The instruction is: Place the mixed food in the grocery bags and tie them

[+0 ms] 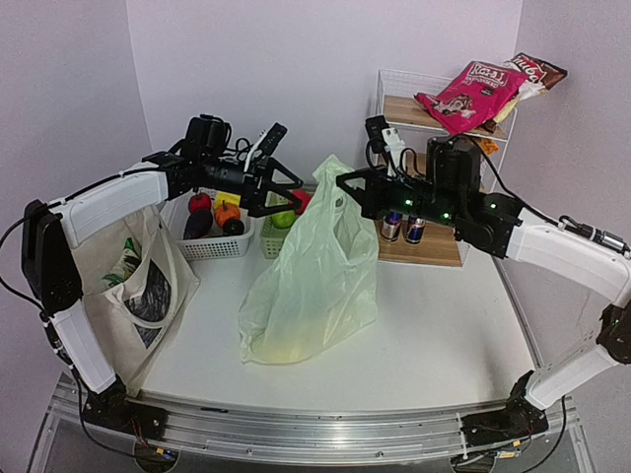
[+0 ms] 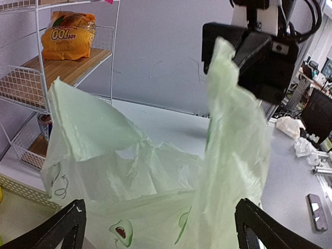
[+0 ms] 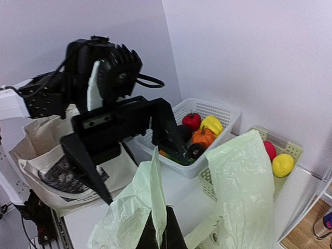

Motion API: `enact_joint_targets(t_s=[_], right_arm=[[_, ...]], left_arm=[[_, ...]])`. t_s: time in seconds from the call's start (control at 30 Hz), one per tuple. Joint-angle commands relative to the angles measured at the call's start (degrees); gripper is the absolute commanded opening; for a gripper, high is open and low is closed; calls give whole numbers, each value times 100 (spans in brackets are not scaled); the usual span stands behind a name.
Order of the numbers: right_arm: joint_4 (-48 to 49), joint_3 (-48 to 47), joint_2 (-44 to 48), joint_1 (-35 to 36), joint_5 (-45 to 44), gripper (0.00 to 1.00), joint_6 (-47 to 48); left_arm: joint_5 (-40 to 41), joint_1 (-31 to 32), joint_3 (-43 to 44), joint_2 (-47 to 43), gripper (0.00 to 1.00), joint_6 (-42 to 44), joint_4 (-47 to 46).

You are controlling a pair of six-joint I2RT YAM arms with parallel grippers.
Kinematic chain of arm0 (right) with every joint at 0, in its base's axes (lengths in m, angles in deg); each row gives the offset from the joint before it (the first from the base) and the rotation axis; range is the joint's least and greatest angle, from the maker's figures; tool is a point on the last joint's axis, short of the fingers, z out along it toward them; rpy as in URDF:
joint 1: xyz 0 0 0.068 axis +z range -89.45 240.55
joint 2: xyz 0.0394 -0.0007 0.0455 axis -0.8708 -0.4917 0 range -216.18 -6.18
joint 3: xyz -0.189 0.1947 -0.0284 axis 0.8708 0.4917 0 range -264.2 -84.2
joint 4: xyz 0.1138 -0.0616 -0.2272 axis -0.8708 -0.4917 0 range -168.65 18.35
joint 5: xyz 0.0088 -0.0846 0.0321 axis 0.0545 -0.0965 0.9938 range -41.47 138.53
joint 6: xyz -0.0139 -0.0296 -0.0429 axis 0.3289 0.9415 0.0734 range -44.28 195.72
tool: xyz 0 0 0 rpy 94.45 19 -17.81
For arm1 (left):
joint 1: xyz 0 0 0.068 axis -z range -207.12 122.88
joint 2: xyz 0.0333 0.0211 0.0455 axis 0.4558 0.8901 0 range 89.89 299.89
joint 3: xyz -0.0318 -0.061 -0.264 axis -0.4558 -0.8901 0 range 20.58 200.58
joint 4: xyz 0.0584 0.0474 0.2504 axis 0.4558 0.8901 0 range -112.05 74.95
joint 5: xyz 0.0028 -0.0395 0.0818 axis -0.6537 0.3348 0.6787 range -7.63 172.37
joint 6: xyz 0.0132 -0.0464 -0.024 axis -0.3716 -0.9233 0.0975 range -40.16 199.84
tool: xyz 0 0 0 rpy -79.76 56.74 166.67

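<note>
Plastic bag (image 1: 311,286) right of tote (image 1: 128,286)

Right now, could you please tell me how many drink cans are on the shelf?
2. Both stand side by side on the shelf's lower wooden board: the left can and the right can, partly behind the right arm. Others may be hidden.

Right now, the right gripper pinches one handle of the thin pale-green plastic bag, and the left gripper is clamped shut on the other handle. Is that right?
Not quite. The right gripper does pinch a handle of the thin pale-green plastic bag, but the left gripper is wide open, its jaws spread apart and holding nothing, as the left wrist view shows.
</note>
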Motion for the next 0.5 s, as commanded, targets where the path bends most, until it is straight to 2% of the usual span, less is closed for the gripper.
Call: enact_joint_targets(t_s=[0.0,0.27,0.47], right_arm=[[-12,17,-216,-70,-733,0,109],[162,146,-346,-78,-498,0,38],[259,213,-312,-74,-425,0,26]], left_arm=[[189,89,378,185,100,-719,-495],[1002,127,357,331,99,-1201,-1265],[936,232,488,510,98,-1070,-1365]])
